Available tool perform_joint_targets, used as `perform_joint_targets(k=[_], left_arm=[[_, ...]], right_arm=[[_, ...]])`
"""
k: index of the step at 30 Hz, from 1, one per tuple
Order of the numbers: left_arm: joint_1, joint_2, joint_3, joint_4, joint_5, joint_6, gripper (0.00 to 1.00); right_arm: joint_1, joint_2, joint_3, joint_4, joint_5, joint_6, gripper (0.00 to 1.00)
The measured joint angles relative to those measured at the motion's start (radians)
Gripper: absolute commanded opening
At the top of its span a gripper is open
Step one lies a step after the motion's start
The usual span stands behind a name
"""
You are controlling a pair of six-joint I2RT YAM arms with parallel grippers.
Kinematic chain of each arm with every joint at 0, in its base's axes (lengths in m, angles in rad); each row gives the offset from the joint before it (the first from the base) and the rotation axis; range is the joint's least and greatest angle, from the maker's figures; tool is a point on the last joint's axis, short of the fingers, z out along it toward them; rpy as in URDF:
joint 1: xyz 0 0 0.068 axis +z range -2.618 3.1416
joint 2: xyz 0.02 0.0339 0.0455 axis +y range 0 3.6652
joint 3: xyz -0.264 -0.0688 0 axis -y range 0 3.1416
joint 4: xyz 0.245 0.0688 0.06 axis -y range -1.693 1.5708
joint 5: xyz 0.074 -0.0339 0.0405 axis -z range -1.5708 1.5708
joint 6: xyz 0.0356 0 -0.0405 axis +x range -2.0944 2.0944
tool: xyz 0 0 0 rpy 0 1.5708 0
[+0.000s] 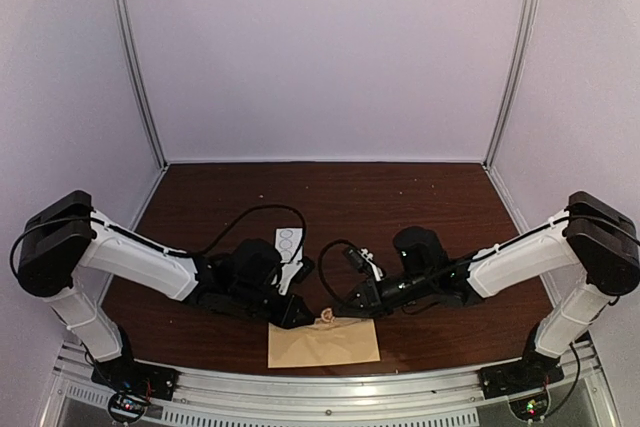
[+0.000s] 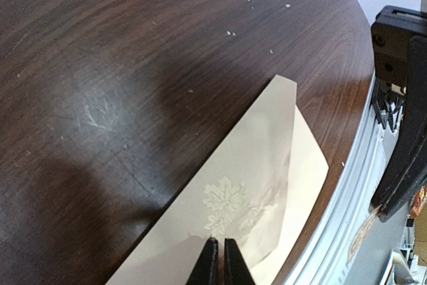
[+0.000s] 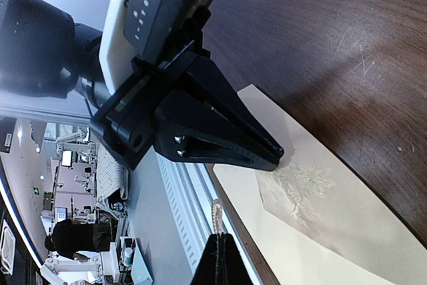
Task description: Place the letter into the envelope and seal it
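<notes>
Two closed claws: left gripper [image 2: 220, 250] presses its tips on the envelope [image 2: 267, 158] flap, and right gripper [image 3: 217, 248] pinches what seems a sticker [image 3: 215, 215]. Sealing step, I judge; next, press it onto the flap just beyond.

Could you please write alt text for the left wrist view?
The left gripper, fingers shut, rests on a tan envelope, just below a pale leaf design on its flap. The envelope lies at the edge of a dark wooden table, beside a metal rail.
</notes>
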Motion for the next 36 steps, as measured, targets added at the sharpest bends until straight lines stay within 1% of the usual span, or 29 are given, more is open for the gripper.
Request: perform_joint_targets(k=[9, 22, 36], left_arm=[[-0.035, 0.021, -0.005, 0.002, 0.010, -0.001, 0.04], [-0.041, 0.046, -0.045, 0.029, 0.014, 0.000, 0.03], [-0.041, 0.047, -0.050, 0.045, 0.015, 0.000, 0.02]], right_arm=[[0.010, 0.004, -0.007, 0.008, 0.000, 0.018, 0.00], [0.030, 0.122, -0.008, 0.066, -0.008, 0.063, 0.00], [0.059, 0.217, 0.006, 0.116, -0.034, 0.088, 0.00]])
